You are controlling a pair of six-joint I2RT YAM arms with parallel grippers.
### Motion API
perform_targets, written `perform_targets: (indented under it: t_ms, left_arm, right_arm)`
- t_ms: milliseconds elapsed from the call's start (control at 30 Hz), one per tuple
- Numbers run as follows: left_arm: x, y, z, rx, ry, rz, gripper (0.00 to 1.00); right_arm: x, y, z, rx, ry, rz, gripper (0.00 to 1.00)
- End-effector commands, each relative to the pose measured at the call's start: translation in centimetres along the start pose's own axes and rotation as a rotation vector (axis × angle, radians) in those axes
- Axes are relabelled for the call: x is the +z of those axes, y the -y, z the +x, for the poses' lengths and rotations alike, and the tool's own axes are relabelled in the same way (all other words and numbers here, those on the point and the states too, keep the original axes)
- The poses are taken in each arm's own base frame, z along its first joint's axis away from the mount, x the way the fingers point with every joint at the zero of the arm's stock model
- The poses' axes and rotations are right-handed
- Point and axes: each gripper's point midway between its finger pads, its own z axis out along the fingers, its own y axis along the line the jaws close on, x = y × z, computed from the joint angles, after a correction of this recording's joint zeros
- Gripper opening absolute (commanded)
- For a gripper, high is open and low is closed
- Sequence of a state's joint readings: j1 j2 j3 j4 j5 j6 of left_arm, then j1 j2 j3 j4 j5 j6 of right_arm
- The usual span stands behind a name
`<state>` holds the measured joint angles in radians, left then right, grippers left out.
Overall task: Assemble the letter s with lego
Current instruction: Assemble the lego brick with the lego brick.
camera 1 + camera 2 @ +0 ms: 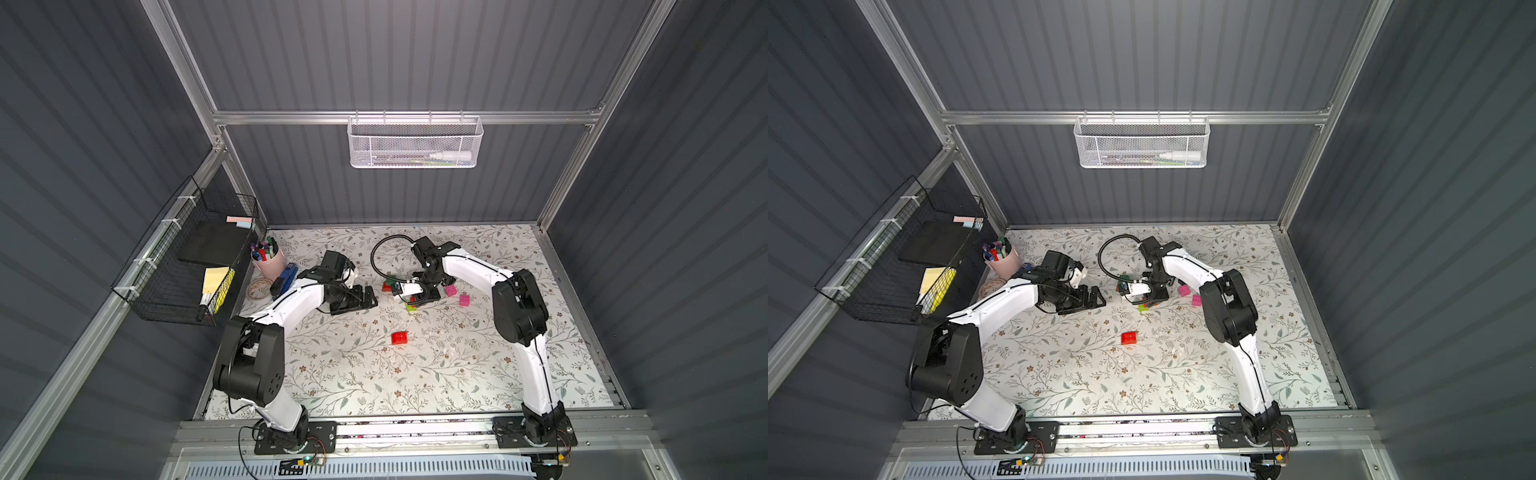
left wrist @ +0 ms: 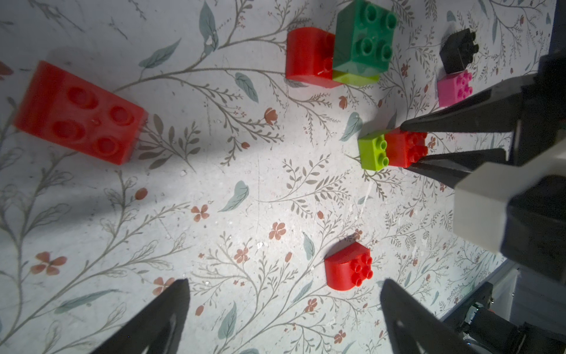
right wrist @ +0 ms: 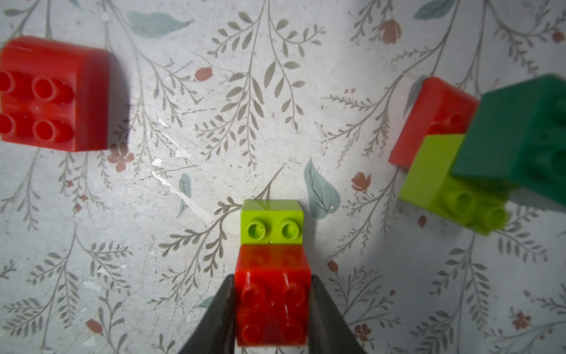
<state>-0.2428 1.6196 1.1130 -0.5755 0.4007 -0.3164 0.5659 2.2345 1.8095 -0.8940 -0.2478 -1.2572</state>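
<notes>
Starting at the front rail (image 1: pixel 415 430), where both arm bases are bolted, the floral mat (image 1: pixel 332 374) runs back to the rear wall; a rounded red brick (image 1: pixel 400 338) lies alone on it, nearer the rail than any other lego in the top views. Just beyond that rounded red brick, a little to the robot's right, the right gripper (image 3: pixel 272 280) points down with its jaws drawn in tight on a small red brick (image 3: pixel 272 306), one finger on each side wall; a lime green brick (image 3: pixel 272 222) touches the held piece and shows two studs past it, though whether the red sits on the lime or only butts against it is hard to say from these angles. Farther beyond the rounded red brick, slightly to the left, a dark green brick (image 2: pixel 364 36) sits on a second lime brick (image 2: pixel 352 78), with a curved red piece (image 2: pixel 306 58) touching their side; beyond it to the right lie a pink brick (image 1: pixel 450 289) and a second pink brick (image 1: pixel 464 300), near each other but apart; in the left wrist view a black brick (image 2: pixel 458 50) stands just beside a pink one. Beyond the rounded red brick to the left, the left gripper (image 2: pixel 284 283) hovers with jaws spread wide and nothing between them; a four-stud red brick (image 2: pixel 79 115) lies alone, well apart from the rounded one. Farthest from the rounded red brick, a pink cup of pens (image 1: pixel 269 259) stands at the mat's back left corner; a white mesh basket (image 1: pixel 414 143) hangs on the rear wall.
</notes>
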Motion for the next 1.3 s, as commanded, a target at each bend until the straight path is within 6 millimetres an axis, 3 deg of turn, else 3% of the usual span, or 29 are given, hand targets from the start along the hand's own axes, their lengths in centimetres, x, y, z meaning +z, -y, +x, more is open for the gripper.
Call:
perform_targets:
  t_ms: [0, 233, 500, 700, 967, 1100, 1167, 1267]
  left_arm:
    - [-0.6, 0.4, -0.7, 0.026, 0.018, 0.013, 1.0]
    - [-0.8, 0.6, -0.4, 0.038, 0.011, 0.019, 1.0]
    - [-1.5, 1.3, 0.2, 0.056, 0.006, 0.058, 0.99]
    - [-1.6, 1.6, 0.5, 0.064, 0.006, 0.073, 0.99]
    - [-2.0, 1.7, 0.2, 0.09, 0.03, 0.07, 1.0]
    - [-2.2, 2.2, 0.1, 0.135, 0.053, 0.094, 0.99]
    - [-2.4, 2.6, 0.0, 0.176, 0.064, 0.108, 1.0]
    - [-2.5, 3.7, 0.1, 0.259, 0.08, 0.14, 0.99]
  right_arm:
    - [6.2, -3.5, 2.9, 0.003, -0.14, -0.153, 0.23]
    - [6.1, -4.0, 1.2, -0.008, -0.145, -0.161, 0.23]
    - [2.5, -3.2, -2.1, -0.036, -0.073, -0.102, 0.41]
    - [0.8, -2.0, -3.4, -0.031, -0.046, -0.034, 0.53]
    - [-3.1, -0.1, -4.2, 0.013, 0.015, 0.104, 0.66]
    - [-6.3, 0.3, -4.1, 0.095, 0.112, 0.172, 0.72]
    - [-8.1, 0.3, -4.1, 0.147, 0.182, 0.204, 0.82]
    - [-10.1, -0.3, -3.8, 0.229, 0.28, 0.247, 0.83]
